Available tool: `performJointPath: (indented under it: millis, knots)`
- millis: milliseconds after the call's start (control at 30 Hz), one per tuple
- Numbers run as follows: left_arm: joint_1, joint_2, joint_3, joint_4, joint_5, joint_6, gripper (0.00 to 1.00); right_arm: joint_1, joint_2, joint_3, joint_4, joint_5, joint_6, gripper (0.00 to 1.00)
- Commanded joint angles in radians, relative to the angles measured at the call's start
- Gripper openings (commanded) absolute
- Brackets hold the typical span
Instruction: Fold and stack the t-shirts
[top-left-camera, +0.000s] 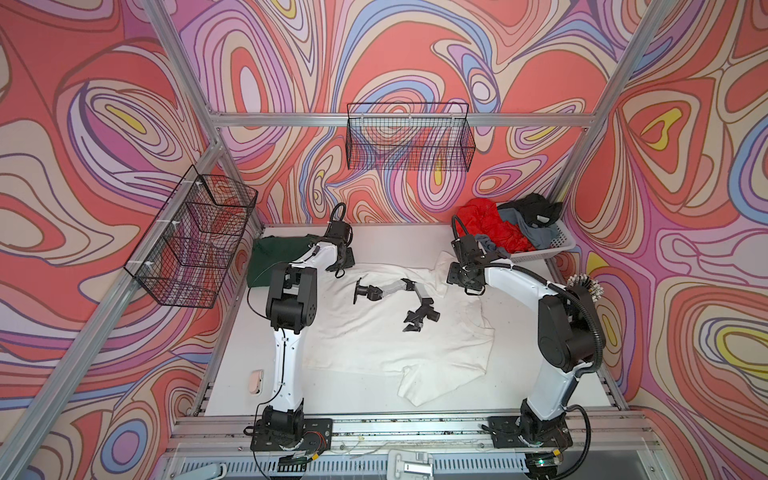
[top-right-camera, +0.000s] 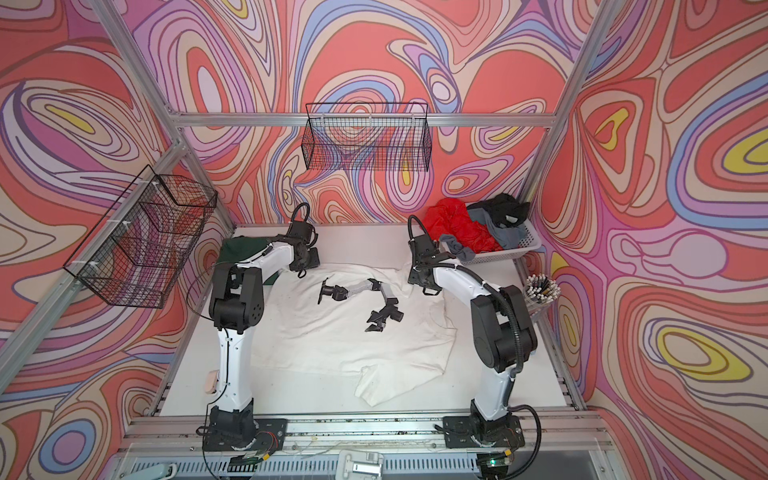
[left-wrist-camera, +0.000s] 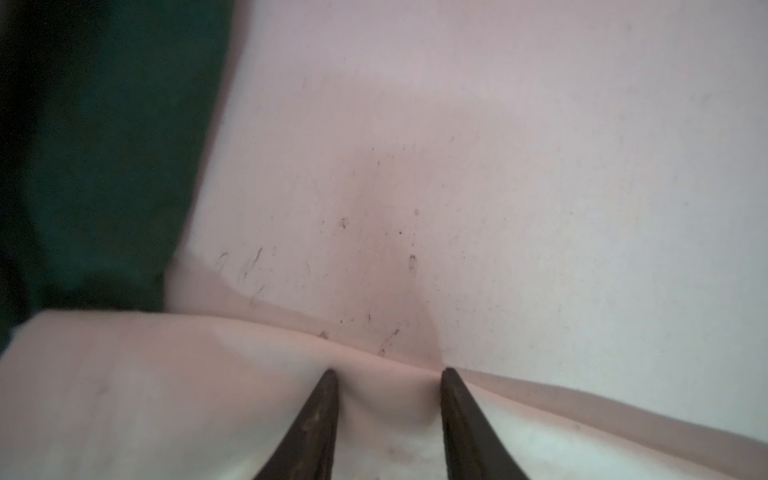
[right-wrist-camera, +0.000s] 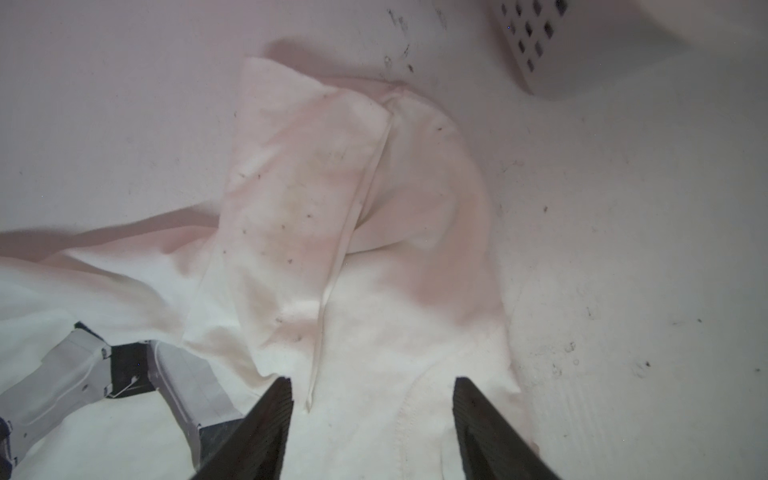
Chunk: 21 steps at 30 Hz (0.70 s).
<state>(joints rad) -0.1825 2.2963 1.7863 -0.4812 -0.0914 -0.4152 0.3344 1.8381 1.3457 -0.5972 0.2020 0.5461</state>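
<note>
The left gripper (left-wrist-camera: 388, 374) had its two fingers (left-wrist-camera: 320, 419) set a little apart at the far left edge of the white t-shirt (top-left-camera: 374, 340). A small ridge of that cloth rose between the tips. Whether they had already nipped it could not be told. The right gripper (right-wrist-camera: 374, 384) stood with its two fingers spread wide just above the shirt's far right corner, near a crumpled sleeve, clamping nothing.

The one white t-shirt lay spread over the middle of the table (top-left-camera: 519, 382), bearing one black-and-grey print (top-left-camera: 395, 301). Its near sleeve stuck out toward the front edge of the table.

One dark green t-shirt (top-left-camera: 266, 259) lay folded at the far left, just beside the white one and partly hidden by the left arm.

At the far right corner stood one white perforated basket (top-left-camera: 559, 245). It held one red t-shirt (top-left-camera: 486, 224), one black t-shirt (top-left-camera: 534, 208) and grey cloth (top-left-camera: 536, 237); how many pieces the grey cloth made could not be told.

Two black wire baskets hung on the walls, one on the left (top-left-camera: 195, 237) and one at the back (top-left-camera: 409, 137).
</note>
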Motion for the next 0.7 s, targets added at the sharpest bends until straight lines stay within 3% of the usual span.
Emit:
performJointPath:
  millis: [0, 133, 400, 667]
  knots:
    - [0.001, 0.035, 0.012, -0.045, 0.027, 0.001, 0.26, -0.003, -0.032, -0.013, -0.002, 0.008, -0.003, 0.65]
    - [0.0, 0.035, 0.017, -0.034, 0.042, 0.011, 0.0, -0.004, -0.03, -0.013, 0.003, -0.001, -0.003, 0.66]
    - [-0.006, -0.015, 0.003, -0.023, -0.017, 0.023, 0.0, -0.005, -0.017, 0.014, 0.0, 0.025, -0.015, 0.65]
    - [-0.027, -0.149, -0.108, 0.066, -0.072, 0.036, 0.0, -0.058, 0.031, 0.066, 0.027, 0.028, -0.021, 0.66]
